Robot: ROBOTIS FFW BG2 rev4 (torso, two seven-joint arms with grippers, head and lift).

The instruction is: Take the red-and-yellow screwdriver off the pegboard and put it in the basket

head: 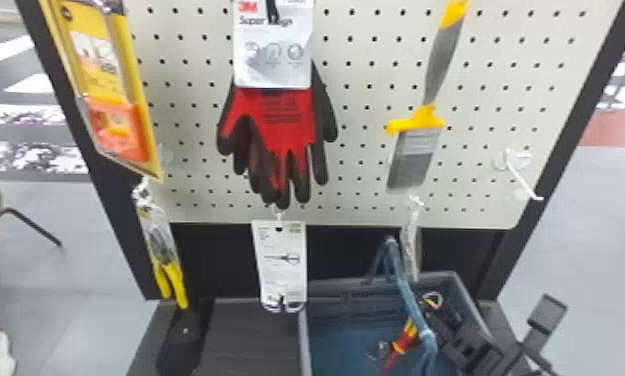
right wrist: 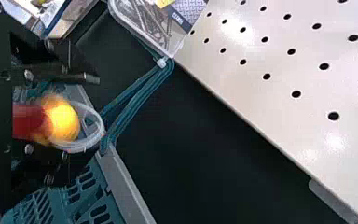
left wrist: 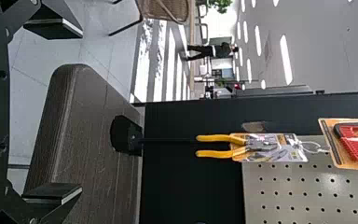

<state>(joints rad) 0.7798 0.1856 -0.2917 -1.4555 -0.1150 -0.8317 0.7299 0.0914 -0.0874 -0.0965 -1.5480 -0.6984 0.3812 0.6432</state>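
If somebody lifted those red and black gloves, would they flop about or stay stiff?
The gloves would probably flop, since they hang limp with tips drooping at different heights. The white card at their top looks flat and likely stiffer, so a grip there might be steadier. Looking thin and empty, they're probably light.

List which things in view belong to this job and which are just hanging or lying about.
Part of the job:
red-and-yellow screwdriver, at the right gripper
basket
pegboard

Not part of it:
gloves, paintbrush, yellow-handled pliers, white-carded pack and yellow-and-orange pack, all hanging
a small ring-shaped thing, in the basket, kind unclear
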